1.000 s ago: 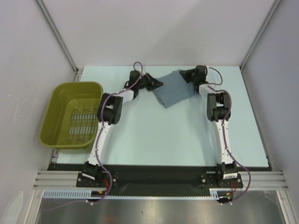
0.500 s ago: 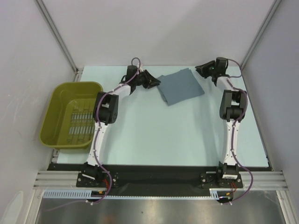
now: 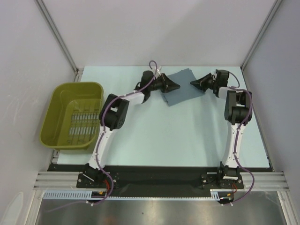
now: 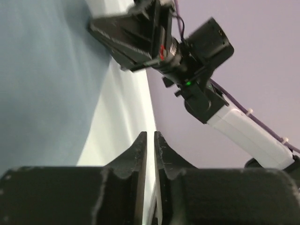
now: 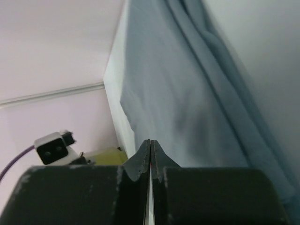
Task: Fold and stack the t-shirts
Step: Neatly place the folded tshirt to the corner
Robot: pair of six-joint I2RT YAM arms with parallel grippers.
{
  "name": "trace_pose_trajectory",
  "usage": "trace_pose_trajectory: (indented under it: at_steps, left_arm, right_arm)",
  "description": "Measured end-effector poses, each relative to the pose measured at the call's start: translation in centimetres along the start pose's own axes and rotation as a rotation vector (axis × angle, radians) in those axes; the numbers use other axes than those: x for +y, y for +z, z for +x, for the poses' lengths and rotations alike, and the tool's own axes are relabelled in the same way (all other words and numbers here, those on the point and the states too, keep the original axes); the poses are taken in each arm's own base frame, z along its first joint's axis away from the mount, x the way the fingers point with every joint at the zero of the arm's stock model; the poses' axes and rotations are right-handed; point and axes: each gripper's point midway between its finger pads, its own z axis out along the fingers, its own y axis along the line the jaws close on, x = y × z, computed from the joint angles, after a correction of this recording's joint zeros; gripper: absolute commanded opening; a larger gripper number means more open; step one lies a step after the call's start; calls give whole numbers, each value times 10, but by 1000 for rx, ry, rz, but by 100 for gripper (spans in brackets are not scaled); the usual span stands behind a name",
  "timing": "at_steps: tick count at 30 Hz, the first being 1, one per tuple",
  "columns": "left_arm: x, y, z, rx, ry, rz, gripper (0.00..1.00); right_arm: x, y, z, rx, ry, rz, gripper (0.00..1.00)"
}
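One slate blue-grey t-shirt point(image 3: 185, 92), folded into a small rectangle, lies flat at the back of the table. My left gripper point(image 3: 177, 86) hovers low over its left part, pointing right. Its jaws are closed to a thin slit with nothing between them point(image 4: 150, 140). My right gripper point(image 3: 192, 83) points left over the shirt's right part, tip to tip with the left one, shut and empty point(image 5: 151, 146). The shirt's cloth point(image 5: 187, 93) fills the middle of the right wrist view. In the left wrist view the shirt point(image 4: 42, 93) lies to the left and the right gripper point(image 4: 136, 40) is ahead.
An olive basket point(image 3: 50, 112) stands at the table's left edge and holds no cloth. Grey walls and metal posts close in the back and both sides. The pale table point(image 3: 159, 136) stretches in front of the shirt.
The left gripper has moved right, onto the shirt's left part. The right gripper swung out to the back right, then came back to the shirt's right edge. The shirt sits slightly further right than a second ago.
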Motion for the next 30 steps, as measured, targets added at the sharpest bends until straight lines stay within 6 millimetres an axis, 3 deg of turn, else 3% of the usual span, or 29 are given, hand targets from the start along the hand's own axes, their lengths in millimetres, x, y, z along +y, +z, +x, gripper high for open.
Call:
trace_pose_trajectory:
  at_steps: [3,6,8,13,18,23,27,30]
  left_arm:
    - [25,9,39,45,-86,-1,10]
    - [74,-3,75,79,-201,-81,11]
    - [90,-11,80,95,-191,-107,12]
    - [101,-29,61,80,-184,-155,11]
    - [100,-47,58,100,-127,-234,10]
    - [93,-76,78,156,-54,-318,13]
    - [58,-90,84,192,77,-335,25]
    - [13,-98,81,191,203,-307,34]
  right_arm:
    - [-22,1,13,29,48,5,1]
    - [-34,-1,16,28,70,-2,1]
    - [-38,-3,17,27,77,-1,2]
    - [-40,-9,20,39,36,31,11]
    - [-15,-24,12,39,-106,95,33]
    - [47,-28,-32,-31,-384,92,61]
    - [88,-24,-69,-101,-604,76,73]
    - [94,-13,-87,-122,-706,69,80]
